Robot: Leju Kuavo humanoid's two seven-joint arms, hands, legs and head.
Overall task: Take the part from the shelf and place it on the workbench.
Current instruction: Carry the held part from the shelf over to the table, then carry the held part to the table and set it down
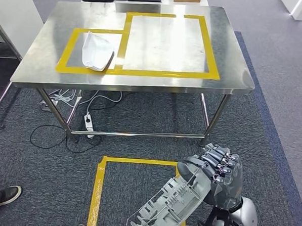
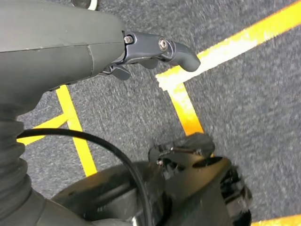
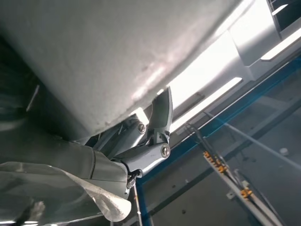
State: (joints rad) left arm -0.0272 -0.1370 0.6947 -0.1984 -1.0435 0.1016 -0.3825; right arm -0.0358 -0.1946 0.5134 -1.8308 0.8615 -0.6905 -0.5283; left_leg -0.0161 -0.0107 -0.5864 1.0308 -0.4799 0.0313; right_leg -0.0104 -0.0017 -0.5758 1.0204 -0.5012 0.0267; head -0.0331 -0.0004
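Right hand (image 1: 221,170) grips the part (image 1: 171,202) — carry level to the table (image 1: 235,77) at 12 o'clock; left hand (image 2: 156,52) holds nothing.

The workbench (image 1: 228,71) is shiny silver with yellow tape (image 1: 210,45) making boxes on top. A white part (image 1: 96,50) lies inside one box. The floor is dark grey speckled carpet (image 1: 149,118), with a blue strip (image 1: 270,129) along one side and a yellow tape square (image 1: 98,186). The right hand (image 1: 222,175) is grey with darker fingers, and it holds a pale grey part (image 1: 171,202) with a ribbed pattern. The left hand (image 2: 156,49) looks dark grey, though that view is blurry. White cables (image 1: 89,121) lie under the table.
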